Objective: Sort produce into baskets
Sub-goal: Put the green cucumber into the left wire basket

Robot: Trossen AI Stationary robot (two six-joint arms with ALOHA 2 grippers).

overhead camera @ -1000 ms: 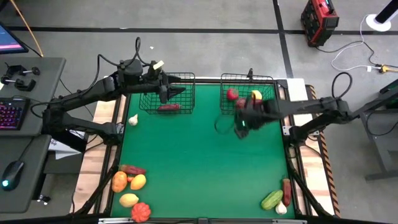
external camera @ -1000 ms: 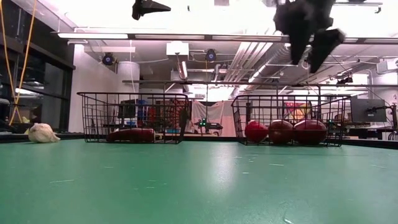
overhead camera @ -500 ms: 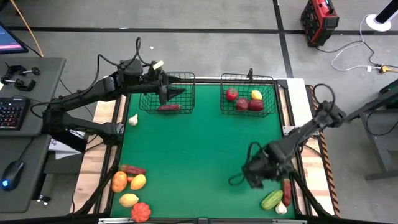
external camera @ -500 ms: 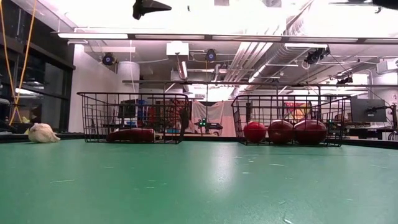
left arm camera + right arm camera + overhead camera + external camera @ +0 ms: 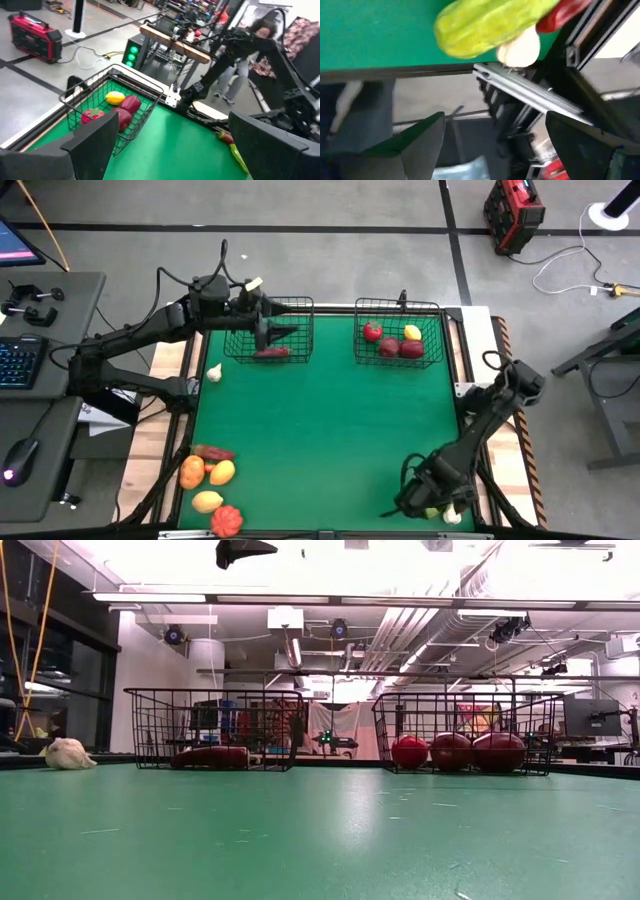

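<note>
High view, two black wire-mesh baskets [image 5: 270,330], four toy fruits [image 5: 392,342] in one, my right gripper [image 5: 428,502], jaws wide and empty, now moved beside the green cucumber [image 5: 490,25], left gripper [image 5: 285,330] wide, empty.

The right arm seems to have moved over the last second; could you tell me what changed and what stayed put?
The right gripper swung from beside the right basket down to the table's near right corner, over the green cucumber, open and empty. Nothing was picked up or released. The left gripper stayed open over the left basket; the produce did not move.
</note>
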